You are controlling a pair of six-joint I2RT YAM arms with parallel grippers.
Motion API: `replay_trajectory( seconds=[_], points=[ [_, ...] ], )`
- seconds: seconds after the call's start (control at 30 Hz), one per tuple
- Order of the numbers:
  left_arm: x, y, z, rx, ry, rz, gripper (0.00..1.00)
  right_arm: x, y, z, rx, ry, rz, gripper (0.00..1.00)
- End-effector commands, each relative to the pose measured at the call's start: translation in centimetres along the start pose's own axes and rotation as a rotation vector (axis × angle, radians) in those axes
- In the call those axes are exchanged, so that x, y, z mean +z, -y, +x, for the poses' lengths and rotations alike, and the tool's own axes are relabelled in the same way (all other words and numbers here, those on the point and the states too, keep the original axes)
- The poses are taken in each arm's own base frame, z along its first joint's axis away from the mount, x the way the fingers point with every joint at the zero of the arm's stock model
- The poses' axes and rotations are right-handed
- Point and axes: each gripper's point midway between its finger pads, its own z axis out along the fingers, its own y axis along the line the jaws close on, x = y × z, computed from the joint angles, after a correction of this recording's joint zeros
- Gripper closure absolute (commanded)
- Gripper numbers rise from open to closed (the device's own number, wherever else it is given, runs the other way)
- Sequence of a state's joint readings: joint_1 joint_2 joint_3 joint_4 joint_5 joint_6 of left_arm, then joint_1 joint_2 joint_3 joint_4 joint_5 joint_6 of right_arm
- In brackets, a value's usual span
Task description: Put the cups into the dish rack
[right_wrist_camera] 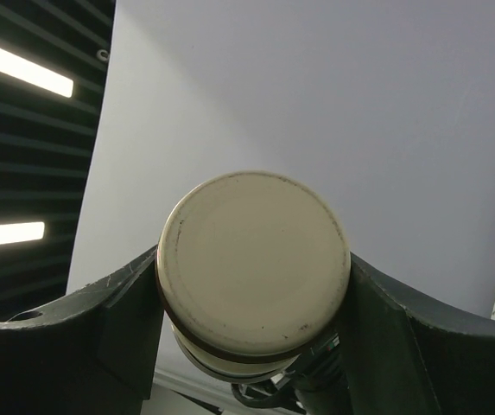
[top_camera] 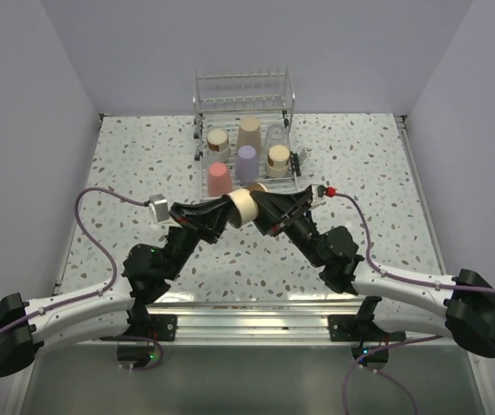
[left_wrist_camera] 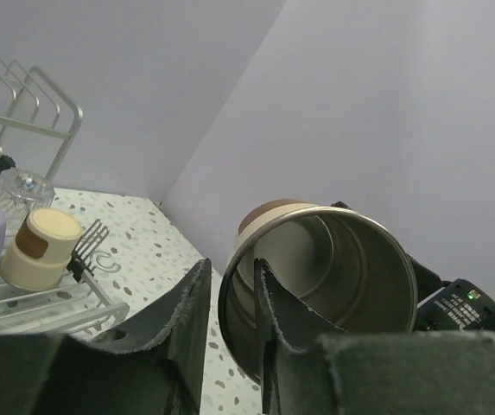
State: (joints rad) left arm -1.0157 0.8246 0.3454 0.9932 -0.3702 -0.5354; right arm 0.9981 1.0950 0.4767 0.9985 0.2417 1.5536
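Note:
A metallic cup with a tan base point(top_camera: 241, 206) is held on its side above the table, in front of the dish rack point(top_camera: 244, 97). My left gripper point(top_camera: 227, 213) is opening around its rim, one finger inside the mouth and one outside, as the left wrist view point(left_wrist_camera: 230, 264) shows around the cup point(left_wrist_camera: 333, 268). My right gripper point(top_camera: 262, 202) closes on the base end; in the right wrist view point(right_wrist_camera: 253, 290) both fingers touch the sides of the tan base point(right_wrist_camera: 253, 259). The rack holds a beige cup point(top_camera: 249, 134), a lavender cup point(top_camera: 246, 162), a pink cup point(top_camera: 218, 179), a clear cup point(top_camera: 276, 136) and two tan-based cups point(top_camera: 218, 141).
The rack's side cutlery basket point(top_camera: 301, 159) sticks out on its right. White walls close in the speckled table point(top_camera: 377, 173) on the left, right and back. The right arm's cable with a red connector point(top_camera: 329, 189) lies right of the rack.

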Motion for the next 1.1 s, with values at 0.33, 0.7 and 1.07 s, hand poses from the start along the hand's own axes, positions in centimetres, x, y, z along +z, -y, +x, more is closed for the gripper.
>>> replay_trajectory(
  seconds=[0.33,0.7,1.07],
  points=[
    [-3.8,-4.5,1.4,0.168,-0.351,-0.322,0.20,-2.7,-1.8,-6.1,-0.313,0.269,0.143,1.00],
    [-9.3,-8.8,-2.0,0.400,-0.498,-0.593,0.16,-5.3,-1.4,-12.7,-0.831,0.492,0.483,1.00],
    [-11.8,-11.2,-5.3,0.560,-0.496,-0.753,0.12,0.2,-0.6,-13.7,-1.297,0.466,0.685,1.00]
  ],
)
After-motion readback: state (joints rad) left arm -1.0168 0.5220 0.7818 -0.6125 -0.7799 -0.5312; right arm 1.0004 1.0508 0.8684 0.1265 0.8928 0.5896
